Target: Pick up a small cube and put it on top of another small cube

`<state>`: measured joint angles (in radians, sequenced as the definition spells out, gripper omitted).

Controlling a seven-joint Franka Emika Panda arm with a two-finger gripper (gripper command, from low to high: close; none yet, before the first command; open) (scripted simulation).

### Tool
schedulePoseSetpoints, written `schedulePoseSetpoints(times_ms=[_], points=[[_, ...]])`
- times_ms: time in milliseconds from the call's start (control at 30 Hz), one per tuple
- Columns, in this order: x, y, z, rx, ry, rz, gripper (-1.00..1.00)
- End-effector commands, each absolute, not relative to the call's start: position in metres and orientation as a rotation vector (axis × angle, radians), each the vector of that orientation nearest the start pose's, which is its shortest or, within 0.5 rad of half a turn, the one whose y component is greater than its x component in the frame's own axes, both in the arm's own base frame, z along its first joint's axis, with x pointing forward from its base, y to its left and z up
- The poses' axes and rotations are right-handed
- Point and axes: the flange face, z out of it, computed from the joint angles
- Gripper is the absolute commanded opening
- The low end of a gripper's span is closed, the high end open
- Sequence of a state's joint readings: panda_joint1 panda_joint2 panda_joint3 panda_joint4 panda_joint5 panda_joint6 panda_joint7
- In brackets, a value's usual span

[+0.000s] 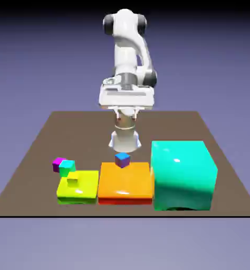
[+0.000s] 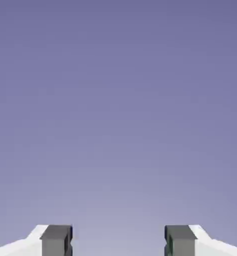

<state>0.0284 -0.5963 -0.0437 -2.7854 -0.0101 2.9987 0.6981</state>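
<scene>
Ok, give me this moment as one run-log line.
fingers: open, empty | magenta cube: on table, beside teal small cube | blue-violet cube: on orange slab | stacking: not yet done

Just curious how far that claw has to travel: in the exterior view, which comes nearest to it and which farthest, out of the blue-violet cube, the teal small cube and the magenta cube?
From the gripper:
1. Blue-violet cube, right below it on the orange block.
2. Teal small cube, off to the exterior view's left.
3. Magenta cube, just beyond the teal one, farthest left.
</scene>
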Motion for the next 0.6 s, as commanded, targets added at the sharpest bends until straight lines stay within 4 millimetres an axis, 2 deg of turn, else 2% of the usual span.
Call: schedulePoseSetpoints(times_ms=[0,133,300,433,567], points=[[0.389,-0.015,0.489,-2.494,0.895,-1.077,0.0],[0.381,-0.057,0.541,-2.506,0.802,-1.131,0.0],[0.358,-0.12,0.594,-2.511,0.69,-1.179,0.0],[0.331,-0.178,0.622,-2.507,0.603,-1.199,0.0],[0.301,-0.241,0.632,-2.496,0.515,-1.203,0.0]])
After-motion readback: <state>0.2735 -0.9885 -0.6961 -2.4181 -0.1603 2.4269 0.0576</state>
